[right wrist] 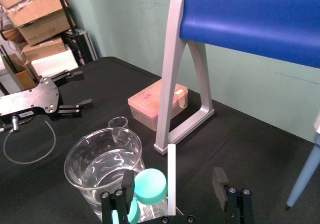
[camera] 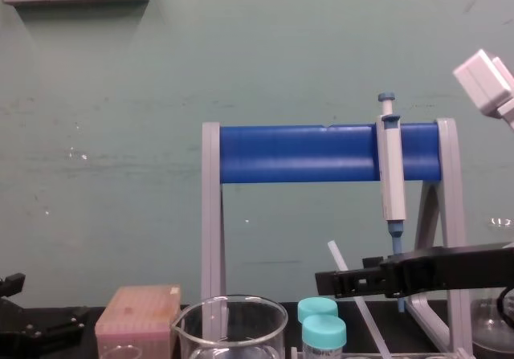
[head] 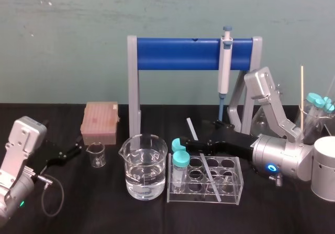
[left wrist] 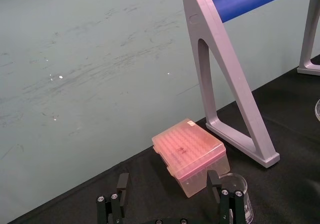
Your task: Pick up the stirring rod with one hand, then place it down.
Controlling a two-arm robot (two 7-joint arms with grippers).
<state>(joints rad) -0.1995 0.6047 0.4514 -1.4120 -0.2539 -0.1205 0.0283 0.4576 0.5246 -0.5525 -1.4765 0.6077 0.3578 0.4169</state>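
Head view, stirring rod (head: 192, 129): we log it leaning in the clear tube rack (head: 236, 191), with its lower end down in the rack and its upper end tilted far and left.
Head view, right gripper (head: 205, 134): it reaches in from the right over the rack's far side, fingers parted on either side of the stirring rod.
Head view, left gripper (head: 70, 151): it sits low on the black table (head: 104, 213) at the left, near the pink tip box (head: 99, 121).
Left wrist view, left gripper (left wrist: 168, 183): fingers are spread with nothing between them, and the pink tip box lies just beyond.
Right wrist view, stirring rod (right wrist: 171, 164): it stands between the released fingers of the right gripper (right wrist: 173, 180). We see a gap on each side, though contact lower down may be hidden.
Chest view, stirring rod (camera: 336, 256): it slants up to the left past the right gripper (camera: 337, 282), left of the hanging pipette (camera: 393, 174).
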